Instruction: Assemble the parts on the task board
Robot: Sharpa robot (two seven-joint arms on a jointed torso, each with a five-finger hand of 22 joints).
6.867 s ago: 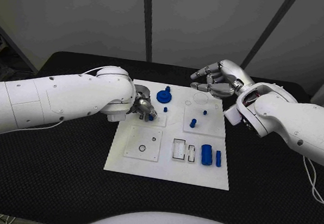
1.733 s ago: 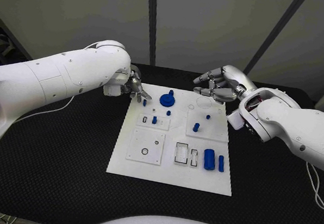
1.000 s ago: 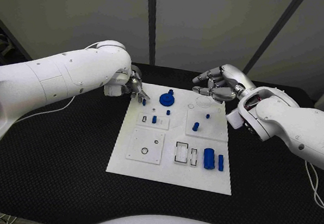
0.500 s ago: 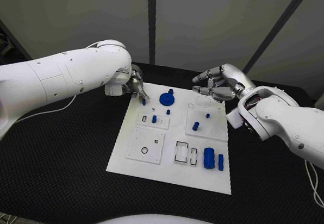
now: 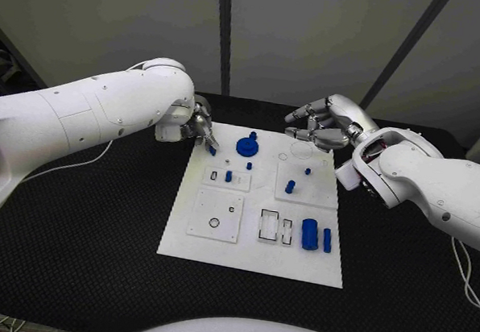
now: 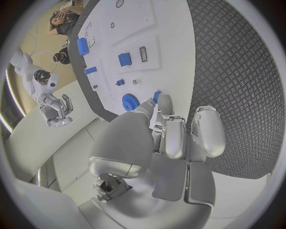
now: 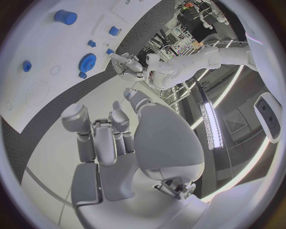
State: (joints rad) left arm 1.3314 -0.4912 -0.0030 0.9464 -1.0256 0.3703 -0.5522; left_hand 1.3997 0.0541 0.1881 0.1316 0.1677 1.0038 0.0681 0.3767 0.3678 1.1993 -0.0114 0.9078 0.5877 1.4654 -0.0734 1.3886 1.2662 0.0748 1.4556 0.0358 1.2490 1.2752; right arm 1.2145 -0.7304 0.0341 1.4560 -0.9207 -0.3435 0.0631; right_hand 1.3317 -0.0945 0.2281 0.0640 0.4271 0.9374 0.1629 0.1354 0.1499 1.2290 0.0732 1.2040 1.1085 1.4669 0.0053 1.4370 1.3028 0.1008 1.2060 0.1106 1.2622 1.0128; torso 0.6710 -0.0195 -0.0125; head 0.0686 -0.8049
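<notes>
Task board (image 5: 256,249) sits mid-table on the black table (image 5: 67,244), white plate with blue parts on it. Left hand (image 5: 198,131) hovers at the board's far left corner, fingers curled in close; a small blue peg (image 5: 212,150) shows right at its fingertips, looks pinched but contact is too small to confirm, so grasp state: cannot tell. Blue gear (image 5: 246,144) lies just beside that hand on the board's far edge, also seen past the left fingers (image 6: 165,106) in the left wrist view. Right hand (image 5: 326,126) hangs over the board's far right corner, fingers curled, nothing in them, clear of the board. Other parts: short peg (image 5: 228,177) standing in a slot, small peg (image 5: 250,166), stub (image 5: 288,187), tiny pin (image 5: 306,172), fat cylinder (image 5: 308,233) and thin bar (image 5: 326,240) near the board's near right. Handling guess: parts are rigid, light, smooth plastic, likely slippery and easy to tip; pegs best pinched across the shaft near the top, gear by its hub or rim. Tight sockets probably need straight, upright insertion.
</notes>
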